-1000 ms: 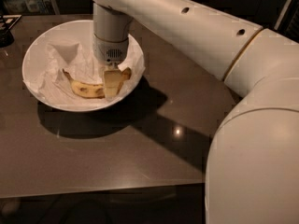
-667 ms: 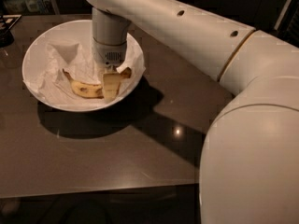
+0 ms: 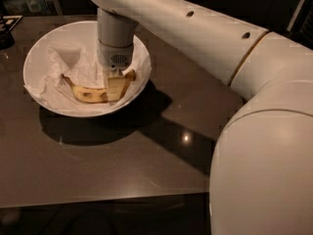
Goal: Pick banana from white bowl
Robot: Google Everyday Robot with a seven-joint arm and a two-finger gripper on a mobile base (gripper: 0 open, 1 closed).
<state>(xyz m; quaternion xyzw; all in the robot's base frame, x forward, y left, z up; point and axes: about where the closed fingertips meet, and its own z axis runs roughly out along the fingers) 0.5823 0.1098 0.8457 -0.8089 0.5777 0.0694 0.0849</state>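
Note:
The white bowl (image 3: 46, 50) stands on the dark table at the upper left, lined with crumpled white paper (image 3: 73, 62). The yellow banana (image 3: 88, 94) with brown spots lies in the bowl's near half, its dark stem tip pointing left. My gripper (image 3: 116, 89) reaches straight down into the bowl and sits on the banana's right part, covering that stretch of it. The banana's right end shows just past the gripper.
The dark brown table (image 3: 122, 160) runs to a front edge near the bottom. A dark object (image 3: 6, 33) sits at the far left edge beside the bowl. My arm's large white body (image 3: 264, 146) fills the right side of the view.
Hardly anything has moved. The gripper stays down on the banana in the bowl, and the arm's near bulk has shifted slightly in the view.

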